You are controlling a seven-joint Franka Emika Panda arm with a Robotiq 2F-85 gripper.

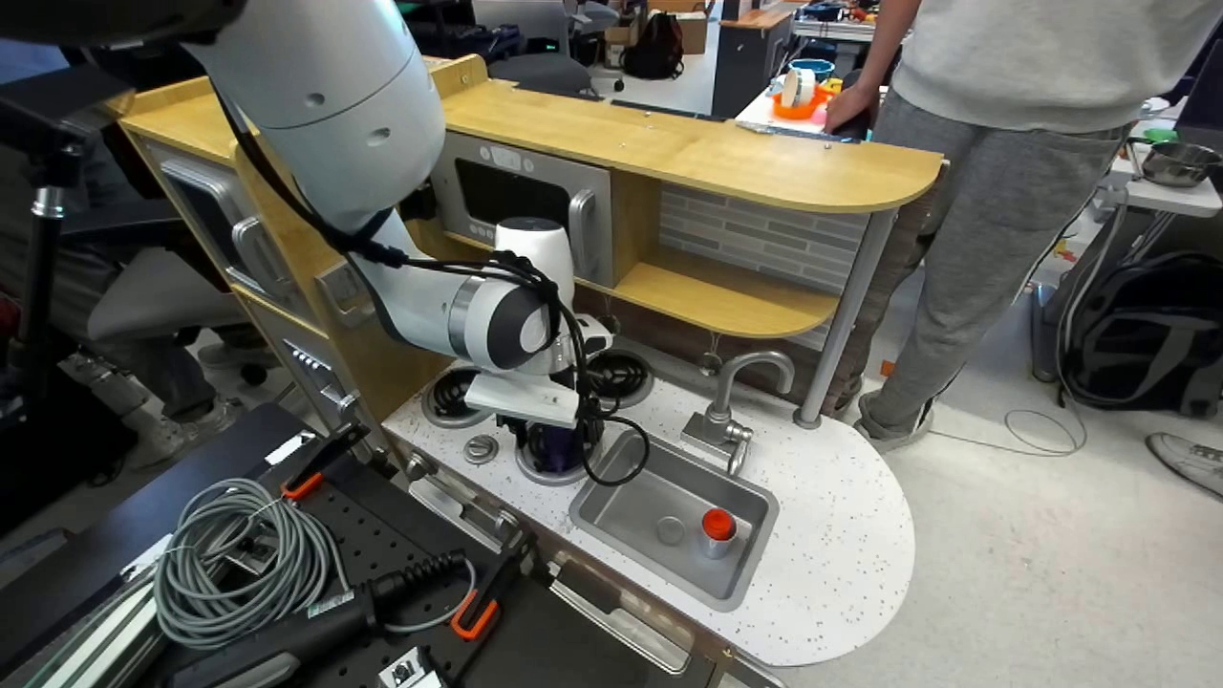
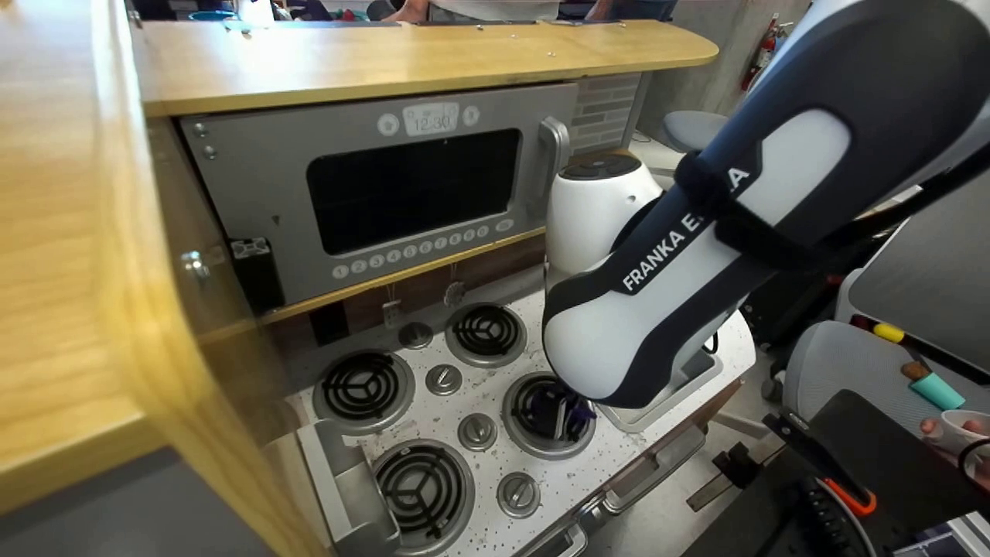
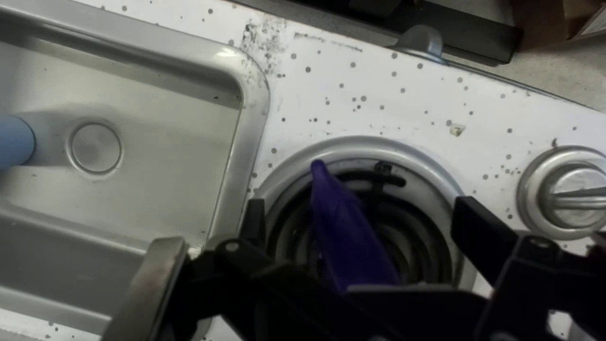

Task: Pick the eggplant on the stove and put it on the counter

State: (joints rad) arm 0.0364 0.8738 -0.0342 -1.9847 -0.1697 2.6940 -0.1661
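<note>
The dark purple eggplant (image 3: 348, 227) lies on a black burner ring of the stove (image 2: 437, 414), the ring beside the sink. Its narrow tip reaches over the burner's metal rim; its near end is hidden under my gripper in the wrist view. It also shows partly in both exterior views (image 1: 557, 451) (image 2: 580, 414). My gripper (image 3: 360, 213) is open, one finger on each side of the eggplant, apart from it. How high the fingertips are above the burner is hard to tell. The white speckled counter (image 1: 846, 545) extends past the sink to a rounded end.
The grey sink (image 1: 626, 511) is beside the burner and holds a red-topped object (image 1: 718, 524); a blue object (image 3: 14, 142) shows there in the wrist view. A faucet (image 1: 721, 406) stands behind the sink. A wooden shelf (image 1: 726, 296) and toy microwave (image 2: 418, 193) overhang the back. Knobs (image 3: 575, 194) stand between burners.
</note>
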